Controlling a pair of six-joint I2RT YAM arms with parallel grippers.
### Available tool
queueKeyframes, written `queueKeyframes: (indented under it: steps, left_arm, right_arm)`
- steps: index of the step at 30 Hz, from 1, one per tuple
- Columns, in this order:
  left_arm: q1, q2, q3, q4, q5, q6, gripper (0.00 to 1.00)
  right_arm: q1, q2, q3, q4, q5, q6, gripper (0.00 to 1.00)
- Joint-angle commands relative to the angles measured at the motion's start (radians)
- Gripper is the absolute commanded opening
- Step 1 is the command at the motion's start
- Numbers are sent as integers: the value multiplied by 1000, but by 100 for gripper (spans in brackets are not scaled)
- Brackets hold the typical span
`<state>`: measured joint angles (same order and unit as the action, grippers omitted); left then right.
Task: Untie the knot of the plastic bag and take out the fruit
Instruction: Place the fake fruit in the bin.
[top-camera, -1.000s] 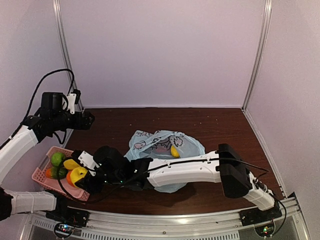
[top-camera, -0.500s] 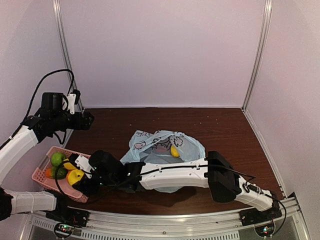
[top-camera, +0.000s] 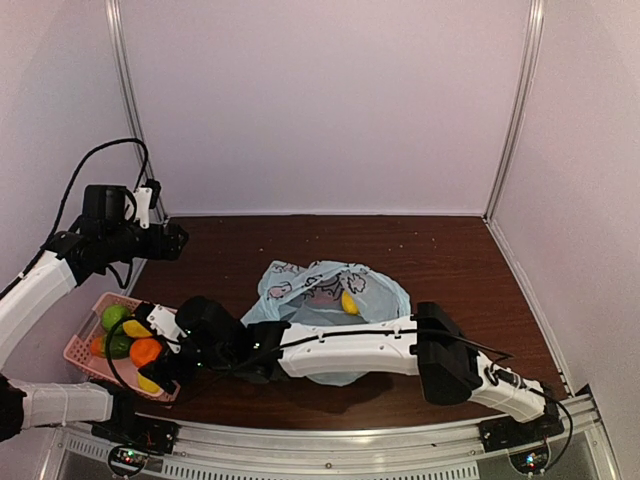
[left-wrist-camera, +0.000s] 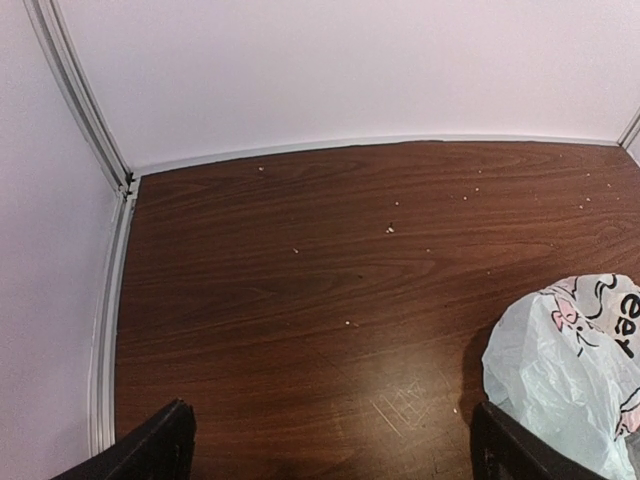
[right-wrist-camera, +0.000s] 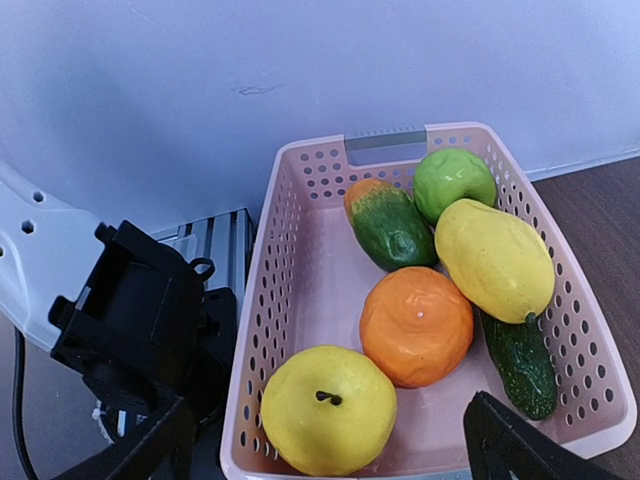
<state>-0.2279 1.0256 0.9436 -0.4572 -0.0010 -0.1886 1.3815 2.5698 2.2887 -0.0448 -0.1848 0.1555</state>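
The pale blue plastic bag (top-camera: 330, 298) lies crumpled mid-table with one yellow fruit (top-camera: 349, 303) showing inside it; its edge also shows in the left wrist view (left-wrist-camera: 570, 370). The knot does not show in any view. My right gripper (right-wrist-camera: 330, 452) (top-camera: 158, 350) hangs open over the pink basket (right-wrist-camera: 262, 300), just above a round yellow fruit (right-wrist-camera: 328, 408) that lies loose next to an orange one (right-wrist-camera: 416, 325). My left gripper (left-wrist-camera: 335, 452) (top-camera: 175, 240) is open and empty, held high over bare table at the back left.
The basket (top-camera: 78, 350) sits at the table's left near edge and also holds a yellow oval fruit (right-wrist-camera: 494, 259), a green round one (right-wrist-camera: 454, 182), a green-orange piece (right-wrist-camera: 388, 224) and a dark cucumber-like one (right-wrist-camera: 520, 365). White walls enclose the table.
My right gripper reached a little further left over the basket and opened; the round yellow fruit it carried now lies in the basket's near end. The left arm stayed still.
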Motion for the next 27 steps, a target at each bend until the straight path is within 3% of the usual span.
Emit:
queueKeyframes:
  steps: [1, 6, 14, 22, 27]
  left_arm:
    - [6, -9, -11, 25, 1, 10, 97]
    - [6, -9, -17, 37, 72, 11, 97]
    - [-20, -14, -69, 134, 309, -73, 97]
    - [-257, 22, -89, 212, 423, -206, 97]
    - [-384, 120, -76, 226, 417, -220, 98]
  right_arm:
    - [3, -21, 29, -26, -4, -8, 93]
    - [2, -161, -54, -54, 70, -14, 89]
    - [-1, -604, -579, 64, 245, -3, 89]
    - [-72, -900, -901, -83, 442, 138, 87]
    - [-152, -999, -1056, -85, 425, 258, 86]
